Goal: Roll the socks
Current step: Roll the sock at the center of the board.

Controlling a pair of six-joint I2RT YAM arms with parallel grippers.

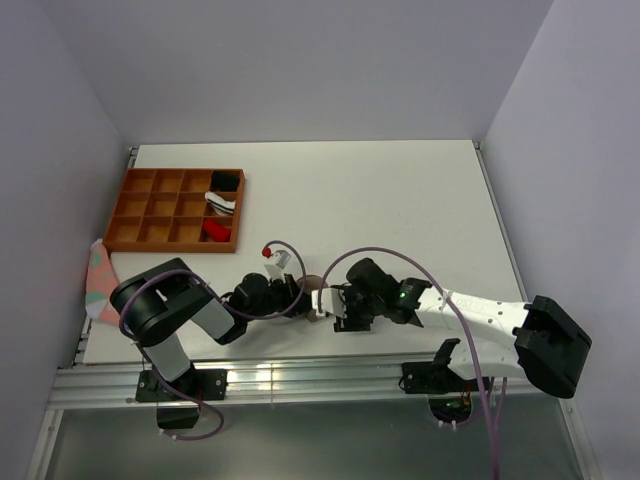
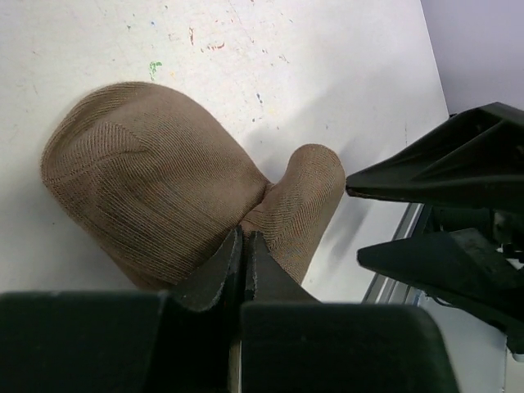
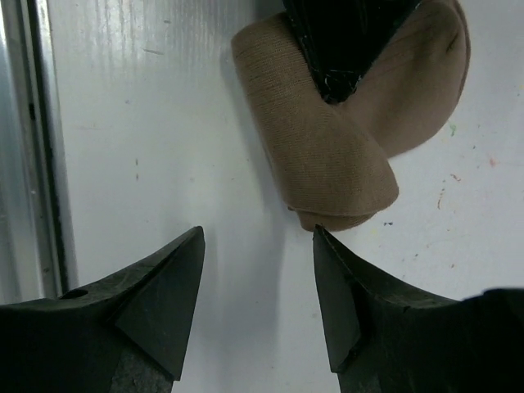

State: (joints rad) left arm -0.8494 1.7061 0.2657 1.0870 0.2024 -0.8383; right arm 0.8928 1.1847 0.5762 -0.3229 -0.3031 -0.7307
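With my left tool (image 2: 244, 237) pinching the brown sock (image 2: 155, 188) at its crease on the tabletop (image 2: 327, 65) near the front edge, I judge my spread right tool (image 3: 258, 233) should close squarely on the rolled end without loosening it.

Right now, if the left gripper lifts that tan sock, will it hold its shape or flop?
Probably floppy: the tan sock is soft ribbed knit, bulging around the shut left gripper, which seems to pinch just a fold. The loosely rolled end would likely sag or unroll. It looks light, and hardly slippery.
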